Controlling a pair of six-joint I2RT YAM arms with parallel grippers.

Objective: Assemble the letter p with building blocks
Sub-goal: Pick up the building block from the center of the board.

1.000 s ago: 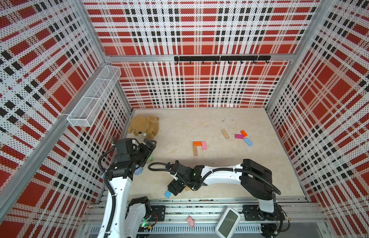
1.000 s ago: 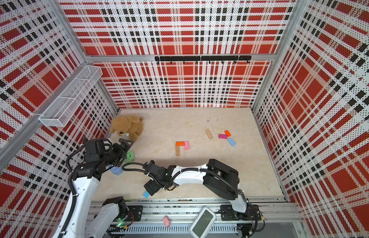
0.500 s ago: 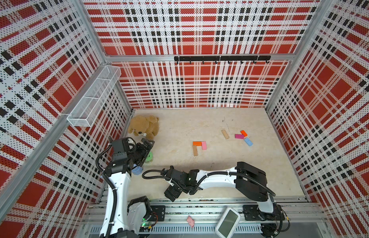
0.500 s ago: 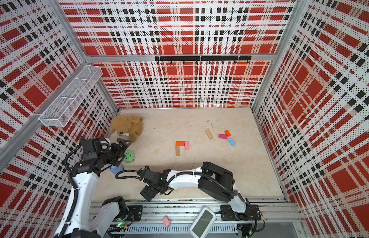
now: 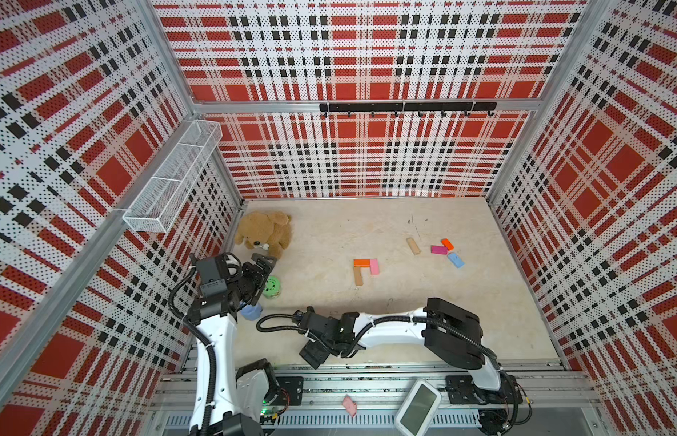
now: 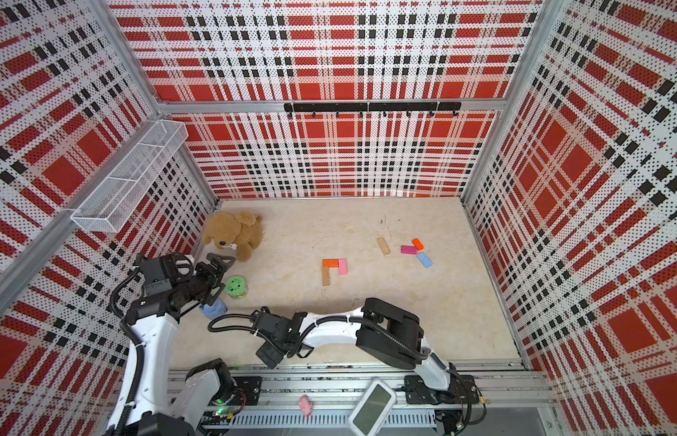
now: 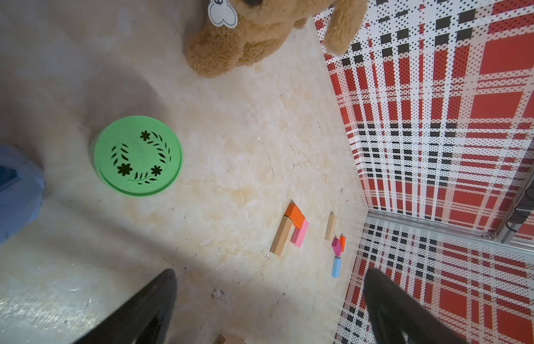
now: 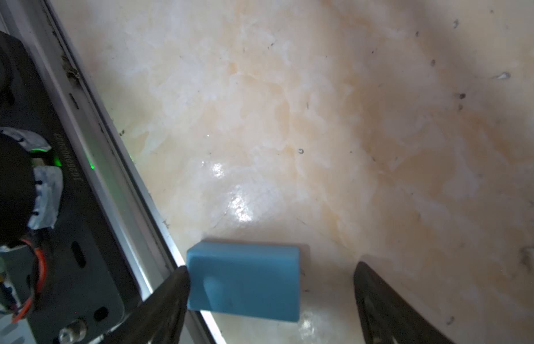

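Smooth blue rectangular block [image 8: 243, 283] inside spread right end effector [image 8: 271, 269]; left end effector [image 7: 270, 273] likewise spread.

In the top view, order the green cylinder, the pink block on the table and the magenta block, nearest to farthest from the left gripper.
1. green cylinder, right beside the left gripper.
2. pink block, mid-table.
3. magenta block, over on the right side.

No legible text: blurred embossing on green lid [image 7: 137, 155], faint serial on black base plate [image 8: 90, 214].
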